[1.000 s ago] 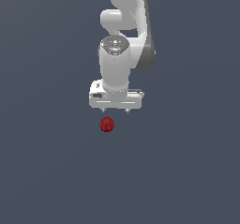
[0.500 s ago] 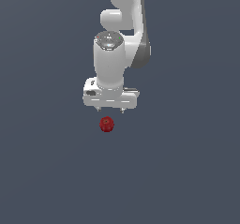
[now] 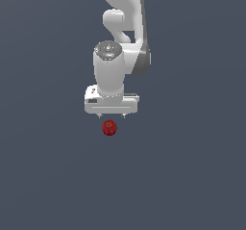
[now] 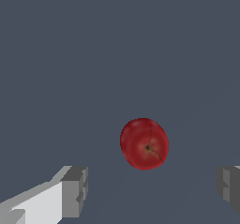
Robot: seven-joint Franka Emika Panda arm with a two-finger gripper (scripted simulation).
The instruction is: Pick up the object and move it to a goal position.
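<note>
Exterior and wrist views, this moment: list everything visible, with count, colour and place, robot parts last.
Object: one, dark red, roundish with a small dark dimple and faint lines across it in the wrist view; it lies on the surface, just below the gripper in the exterior picture, not held.
Surface: one, plain dark grey-blue, fills the background of both views.
Arm: one, white with dark joint parts, comes down from the top of the exterior view.
Gripper: one, white body with grey fingertips; jaws wide apart, the object showing between them in the wrist view and touching neither.
</note>
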